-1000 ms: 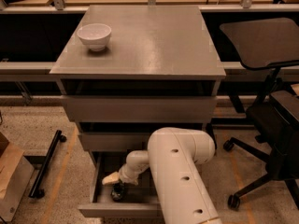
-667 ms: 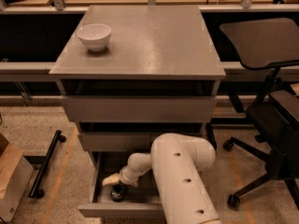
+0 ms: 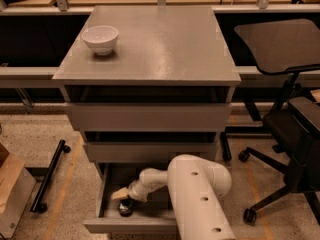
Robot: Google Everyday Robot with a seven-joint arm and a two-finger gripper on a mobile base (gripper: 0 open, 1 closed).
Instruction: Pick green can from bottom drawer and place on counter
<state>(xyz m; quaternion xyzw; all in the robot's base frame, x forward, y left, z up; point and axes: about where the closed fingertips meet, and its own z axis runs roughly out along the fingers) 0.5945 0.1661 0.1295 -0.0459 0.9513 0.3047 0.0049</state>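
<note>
The grey cabinet's bottom drawer [image 3: 131,226] is pulled open at the bottom of the camera view. The green can [image 3: 125,207] stands inside it near the front left; only its dark body and silvery top show. My gripper [image 3: 121,194] reaches down into the drawer on the white arm [image 3: 200,199], its pale fingers just above and touching the can's top. The counter [image 3: 160,44] is the cabinet's flat grey top.
A white bowl [image 3: 100,38] sits at the counter's back left. Two shallower grey drawers [image 3: 145,116] lie above the open one. A black office chair [image 3: 290,109] stands to the right. A black wheeled bar [image 3: 48,176] and a cardboard box [image 3: 12,194] lie on the floor at left.
The arm has shifted slightly right and the gripper has settled a little lower over the can. The can, bowl and drawers have not moved.
</note>
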